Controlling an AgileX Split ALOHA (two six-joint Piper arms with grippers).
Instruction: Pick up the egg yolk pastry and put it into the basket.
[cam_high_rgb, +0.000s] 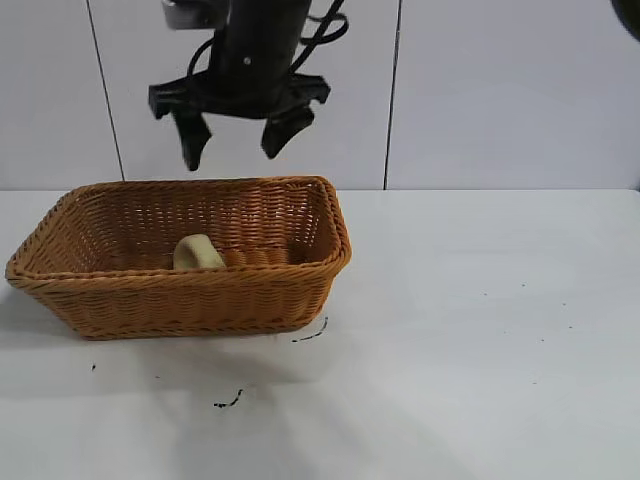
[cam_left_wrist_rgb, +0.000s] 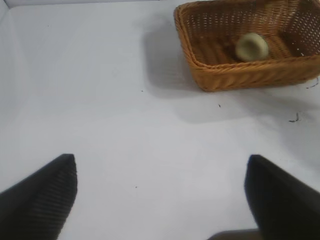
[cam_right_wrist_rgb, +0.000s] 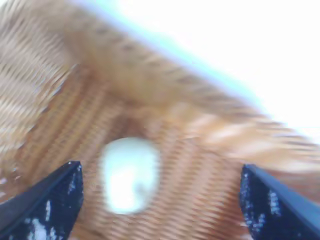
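The egg yolk pastry (cam_high_rgb: 198, 253) lies inside the orange-brown wicker basket (cam_high_rgb: 180, 278), near its middle. My right gripper (cam_high_rgb: 233, 155) hangs open and empty well above the basket. In the right wrist view the pastry (cam_right_wrist_rgb: 129, 175) shows on the basket's woven floor (cam_right_wrist_rgb: 200, 200), between the spread fingers of the right gripper (cam_right_wrist_rgb: 160, 167) and nearer one of them. My left gripper (cam_left_wrist_rgb: 161, 157) is open and empty over bare table, far from the basket (cam_left_wrist_rgb: 240, 75); the pastry (cam_left_wrist_rgb: 251, 46) shows inside it. The left gripper is out of the exterior view.
The basket stands on the left half of a white table (cam_high_rgb: 480, 330). Small black marks (cam_high_rgb: 228, 402) lie on the table in front of the basket. A white panelled wall (cam_high_rgb: 500, 90) stands behind.
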